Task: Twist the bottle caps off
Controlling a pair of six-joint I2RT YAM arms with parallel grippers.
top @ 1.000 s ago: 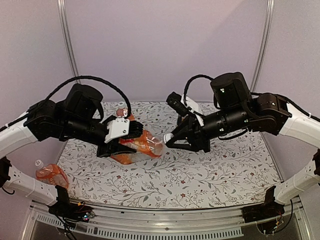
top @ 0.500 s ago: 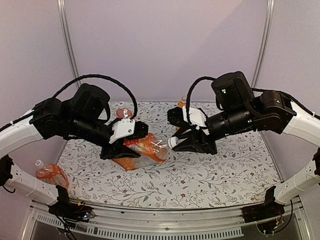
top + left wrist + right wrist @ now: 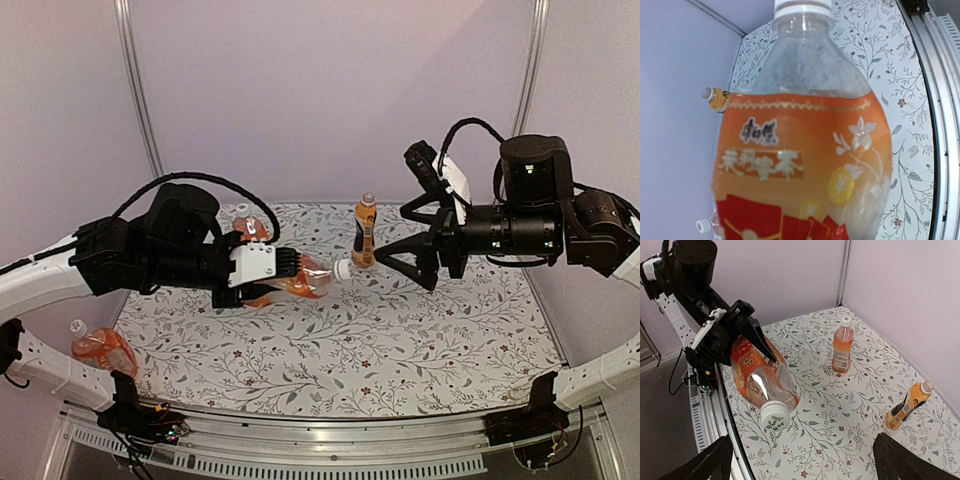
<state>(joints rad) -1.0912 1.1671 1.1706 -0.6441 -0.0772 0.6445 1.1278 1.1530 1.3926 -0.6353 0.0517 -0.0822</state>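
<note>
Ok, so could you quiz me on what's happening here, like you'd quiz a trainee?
1. True or false: the right arm's jaws are clamped on the white cap.
2. What do the left arm's jaws hold? A) a loose cap B) the squat orange-label bottle C) nothing
3. Is the slim dark-label bottle standing or lying?
Key: 1 false, they stand open, apart from the cap; 2 B; 3 standing upright.
</note>
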